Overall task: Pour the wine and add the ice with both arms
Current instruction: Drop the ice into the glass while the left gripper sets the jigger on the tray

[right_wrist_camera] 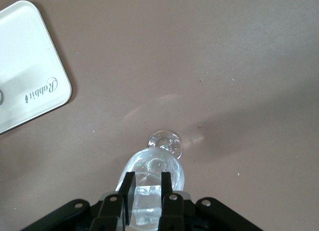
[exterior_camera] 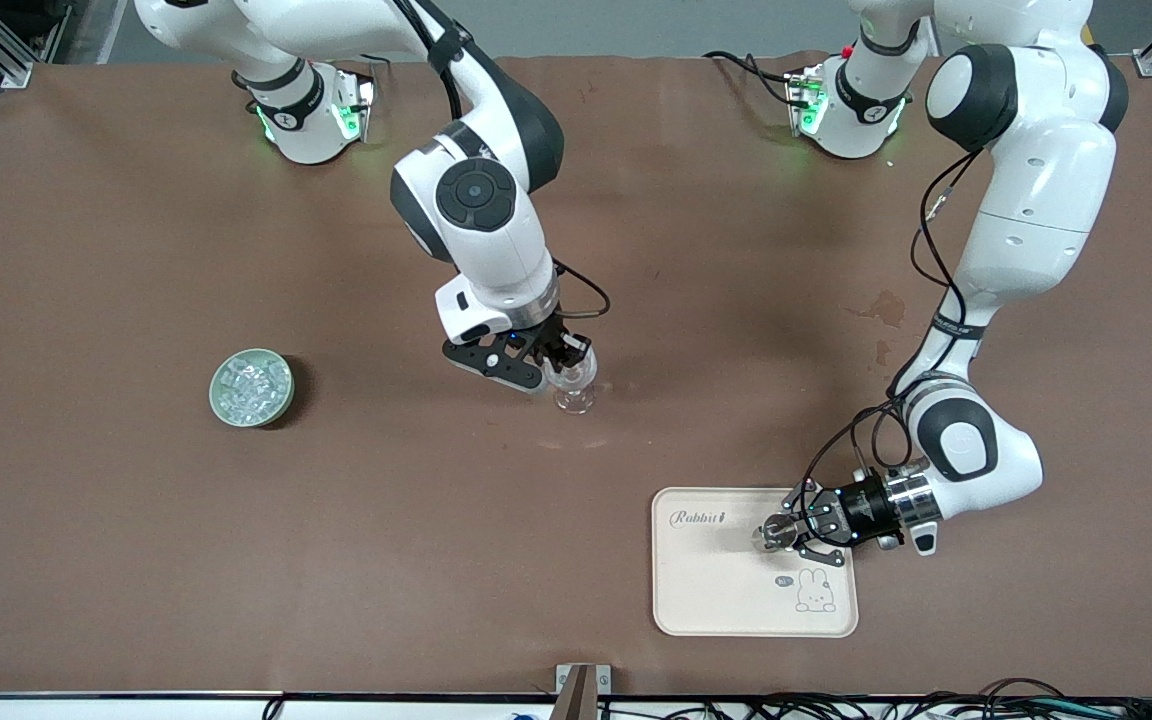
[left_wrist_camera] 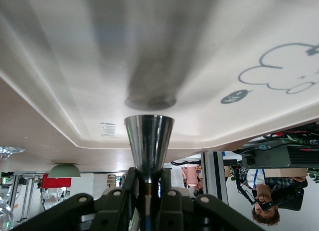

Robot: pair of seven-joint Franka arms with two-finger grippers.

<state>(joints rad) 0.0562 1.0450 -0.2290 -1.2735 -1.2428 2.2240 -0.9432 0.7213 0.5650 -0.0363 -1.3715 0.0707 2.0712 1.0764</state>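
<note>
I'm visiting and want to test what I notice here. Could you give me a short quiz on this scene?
1. True or false: the right gripper is shut on an ice cube over the stemmed glass.
2. What does the left gripper hold over the cream tray? A) a spoon B) a shiny metal cone-shaped cup C) nothing
3. Fill in: the green bowl of ice cubes stands toward the ____ arm's end of the table.

Key: 1 true; 2 B; 3 right.
</note>
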